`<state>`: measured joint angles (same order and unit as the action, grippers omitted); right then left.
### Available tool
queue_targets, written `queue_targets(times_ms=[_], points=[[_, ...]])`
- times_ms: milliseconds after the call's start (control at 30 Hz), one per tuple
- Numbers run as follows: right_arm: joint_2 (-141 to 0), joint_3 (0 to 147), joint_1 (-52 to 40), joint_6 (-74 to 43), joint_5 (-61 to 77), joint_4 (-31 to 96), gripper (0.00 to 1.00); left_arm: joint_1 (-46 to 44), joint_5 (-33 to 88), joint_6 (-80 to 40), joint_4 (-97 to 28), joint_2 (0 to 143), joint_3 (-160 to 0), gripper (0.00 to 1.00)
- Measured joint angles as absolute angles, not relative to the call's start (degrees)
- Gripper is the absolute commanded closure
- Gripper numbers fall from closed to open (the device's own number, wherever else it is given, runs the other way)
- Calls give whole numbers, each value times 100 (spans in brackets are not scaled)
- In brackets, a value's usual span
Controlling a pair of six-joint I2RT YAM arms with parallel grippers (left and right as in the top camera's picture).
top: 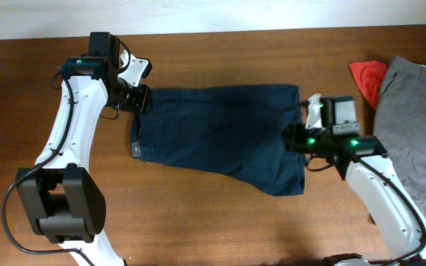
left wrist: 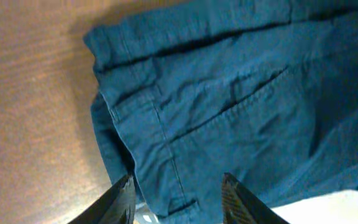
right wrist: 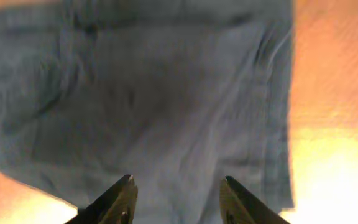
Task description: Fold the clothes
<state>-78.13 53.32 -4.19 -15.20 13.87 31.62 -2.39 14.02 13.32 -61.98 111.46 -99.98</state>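
Note:
The dark navy shorts [top: 220, 133] lie flat across the middle of the wooden table, waistband to the left and leg hems to the right. My left gripper [top: 140, 99] is open at the shorts' upper left corner; in the left wrist view its fingers [left wrist: 178, 193] straddle the waistband edge of the shorts [left wrist: 241, 106]. My right gripper [top: 293, 139] is open over the right edge of the shorts; in the right wrist view its fingers [right wrist: 176, 190] hang above the shorts' leg fabric [right wrist: 160, 106] with nothing between them.
A grey garment [top: 418, 125] lies at the right edge of the table, with a red cloth [top: 367, 75] next to it at the back. A small light tag [top: 135, 151] sits at the shorts' left edge.

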Motion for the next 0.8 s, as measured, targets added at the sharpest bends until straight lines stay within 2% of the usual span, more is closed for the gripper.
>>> queue_targets(times_ms=[200, 500, 800], points=[[-8517, 5389, 93, -1450, 1535, 2482, 51, -239, 1385, 1332, -5905, 11146, -9998, 51], [-10379, 6932, 856, -1437, 2401, 3288, 55, -239, 1361, 1332, -5863, 11146, -9998, 50], [-10980, 7404, 816, -1466, 2928, 3299, 59, -239, 1299, 1332, -5863, 11146, -9998, 50]])
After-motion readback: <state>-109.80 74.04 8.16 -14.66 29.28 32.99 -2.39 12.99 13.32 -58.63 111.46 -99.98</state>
